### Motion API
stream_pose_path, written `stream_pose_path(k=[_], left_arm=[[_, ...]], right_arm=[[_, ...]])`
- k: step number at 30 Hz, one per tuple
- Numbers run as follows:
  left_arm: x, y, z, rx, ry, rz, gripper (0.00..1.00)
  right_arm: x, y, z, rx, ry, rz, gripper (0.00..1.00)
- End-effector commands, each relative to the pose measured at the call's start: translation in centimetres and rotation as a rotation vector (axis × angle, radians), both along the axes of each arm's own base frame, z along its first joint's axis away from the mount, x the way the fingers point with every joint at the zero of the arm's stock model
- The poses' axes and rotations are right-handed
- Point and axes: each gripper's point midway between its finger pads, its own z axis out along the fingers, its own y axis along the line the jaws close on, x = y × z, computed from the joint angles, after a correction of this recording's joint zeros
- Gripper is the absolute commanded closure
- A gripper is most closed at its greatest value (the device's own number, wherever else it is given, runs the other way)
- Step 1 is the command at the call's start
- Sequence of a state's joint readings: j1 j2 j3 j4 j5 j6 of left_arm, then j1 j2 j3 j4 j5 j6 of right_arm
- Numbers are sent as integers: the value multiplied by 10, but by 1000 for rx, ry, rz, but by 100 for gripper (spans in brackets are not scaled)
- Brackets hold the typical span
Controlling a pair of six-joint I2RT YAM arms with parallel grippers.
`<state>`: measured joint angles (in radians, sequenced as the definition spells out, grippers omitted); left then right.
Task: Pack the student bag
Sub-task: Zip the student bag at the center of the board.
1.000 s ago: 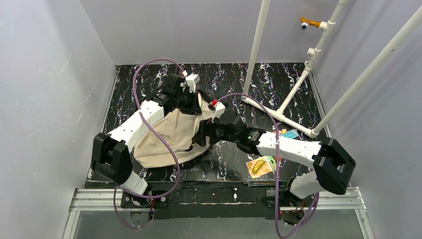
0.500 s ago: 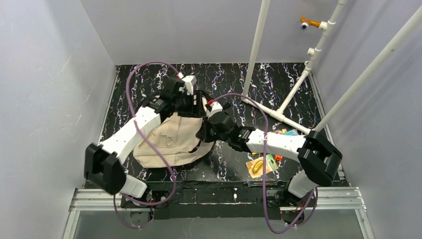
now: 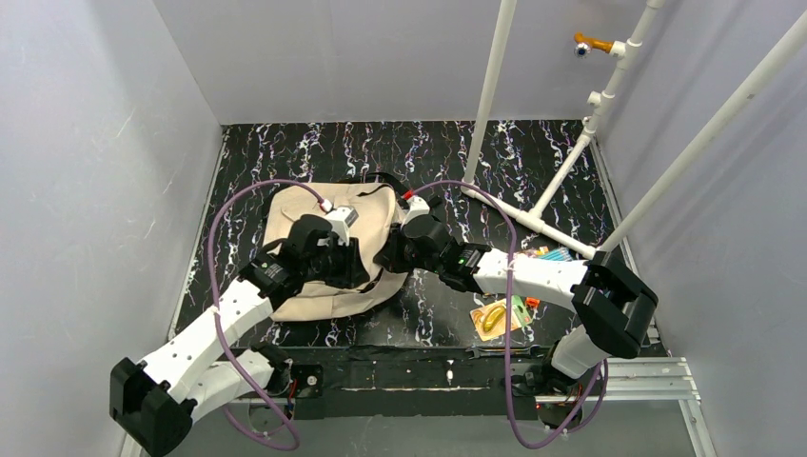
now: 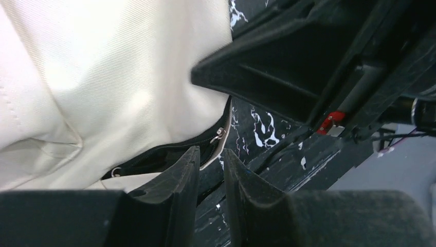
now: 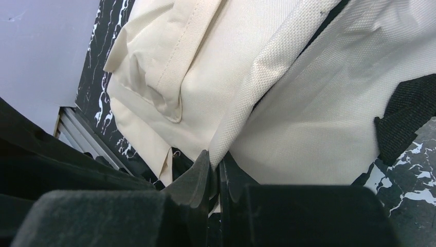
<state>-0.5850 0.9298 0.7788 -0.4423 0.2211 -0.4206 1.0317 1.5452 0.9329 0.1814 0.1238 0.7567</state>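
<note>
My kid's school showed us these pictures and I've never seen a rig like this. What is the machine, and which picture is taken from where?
The machine is two robot arms, a left arm and a right arm, bolted at the near edge of a black marbled table. The wide picture looks down from above and behind them. The other two come from a small camera on each wrist, so the dark prongs at the bottom are that arm's own fingers. On the table lies a soft beige student bag. To its right are a yellow item on a card and some colourful pieces too small to identify, near a white pipe frame. The right end effector pinches a fold of the bag's fabric. The left end effector hovers by the bag's zipper, fingers slightly apart, holding nothing.
</note>
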Motion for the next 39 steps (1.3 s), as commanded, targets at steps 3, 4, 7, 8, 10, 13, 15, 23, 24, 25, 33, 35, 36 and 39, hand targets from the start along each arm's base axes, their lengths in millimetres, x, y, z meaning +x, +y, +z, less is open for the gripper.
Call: stream_pose_path(k=[3, 4, 7, 8, 10, 13, 15, 23, 24, 25, 33, 35, 36, 39], left_arm=[[-4, -2, -18, 82, -16, -67, 83], [-6, -4, -20, 87, -8, -82, 85], [-13, -9, -23, 68, 8, -120, 81], [-14, -11, -23, 61, 8, -127, 79], [-14, -8, -27, 75, 10, -107, 74], [-10, -4, -33, 104, 18, -72, 72], [-10, -6, -36, 111, 28, -75, 69], [-13, -5, -52, 179, 34, -94, 67], [-13, -5, -54, 187, 37, -96, 69], [-13, -4, -56, 196, 36, -96, 71], [-13, -1, -54, 196, 40, -57, 60], [-16, 0, -46, 167, 39, -30, 48], [-17, 1, -41, 149, 39, -13, 43], [-24, 0, -30, 101, 62, 8, 36]], right_arm=[[0, 14, 46, 148, -41, 27, 89], [1, 13, 46, 149, -40, 24, 89], [3, 12, 44, 148, -37, 20, 90], [3, 12, 45, 153, -32, 20, 90], [2, 12, 46, 160, -31, 24, 90], [2, 13, 45, 160, -29, 28, 90], [2, 12, 44, 158, -25, 30, 91], [1, 13, 41, 161, -11, 35, 91], [2, 12, 42, 163, -10, 33, 91], [2, 13, 42, 165, -9, 34, 91], [2, 11, 41, 163, -8, 39, 92], [3, 10, 41, 163, -8, 39, 93], [2, 10, 41, 163, -7, 43, 93], [2, 11, 41, 167, -3, 51, 93]])
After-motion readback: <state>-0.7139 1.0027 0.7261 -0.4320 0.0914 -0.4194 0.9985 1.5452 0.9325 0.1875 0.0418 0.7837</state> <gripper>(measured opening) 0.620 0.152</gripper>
